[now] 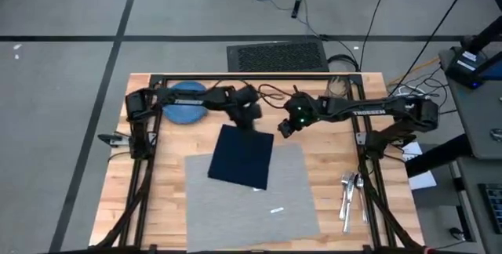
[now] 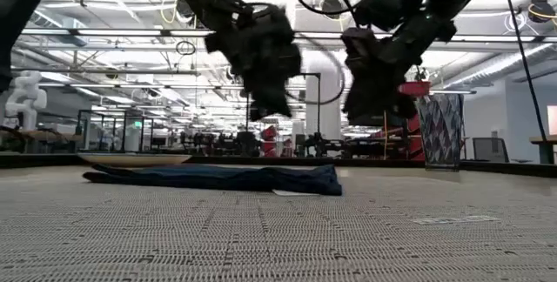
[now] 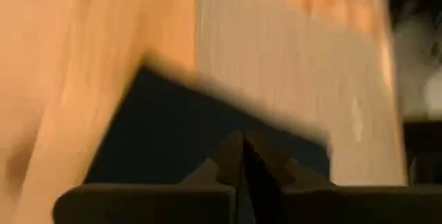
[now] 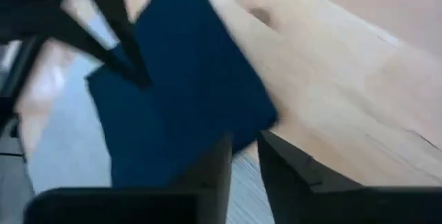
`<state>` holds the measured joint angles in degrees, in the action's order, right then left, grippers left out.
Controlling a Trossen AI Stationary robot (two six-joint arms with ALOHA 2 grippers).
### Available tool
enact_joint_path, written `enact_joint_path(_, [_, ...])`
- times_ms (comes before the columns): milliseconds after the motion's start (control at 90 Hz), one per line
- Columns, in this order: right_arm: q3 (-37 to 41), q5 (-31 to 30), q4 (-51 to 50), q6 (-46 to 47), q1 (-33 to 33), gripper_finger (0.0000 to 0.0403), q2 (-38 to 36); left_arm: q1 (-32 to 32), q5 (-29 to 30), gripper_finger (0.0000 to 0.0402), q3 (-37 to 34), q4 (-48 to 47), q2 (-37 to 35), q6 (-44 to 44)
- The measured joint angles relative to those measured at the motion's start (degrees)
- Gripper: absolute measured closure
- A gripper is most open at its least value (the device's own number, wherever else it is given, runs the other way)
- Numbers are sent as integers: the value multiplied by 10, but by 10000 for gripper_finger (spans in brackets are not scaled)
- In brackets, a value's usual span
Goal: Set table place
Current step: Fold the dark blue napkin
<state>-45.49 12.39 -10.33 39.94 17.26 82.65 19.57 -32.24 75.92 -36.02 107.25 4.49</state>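
Just beyond the placemat's (image 1: 251,195) far edge, left claw (image 1: 245,117) pressed together, right claw (image 1: 284,127) slightly spread.

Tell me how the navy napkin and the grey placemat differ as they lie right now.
The navy napkin is dark blue; the grey placemat is light grey with a small white tag. The napkin is far smaller than the placemat. The napkin lies slightly rotated, partly overhanging the placemat's far edge onto the table, while the placemat sits near square with the table edges. In the low view the napkin shows thick folds; the placemat lies thin. Both are flat rectangular cloths.
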Motion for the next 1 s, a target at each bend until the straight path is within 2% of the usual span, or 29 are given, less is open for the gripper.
enact_joint_path(144, [0, -2, 24, 11, 1, 275, 37, 42, 50, 401, -3, -142, -1, 122])
enact_joint_path(367, [0, -2, 40, 29, 2, 233, 93, 101, 53, 401, -23, -158, -1, 169])
enact_joint_path(800, [0, 1, 107, 40, 4, 235, 160, 152, 53, 401, -24, -170, -1, 188])
enact_joint_path(1000, [-1, 31, 139, 44, 3, 236, 182, 153, 53, 401, -24, -170, -1, 187])
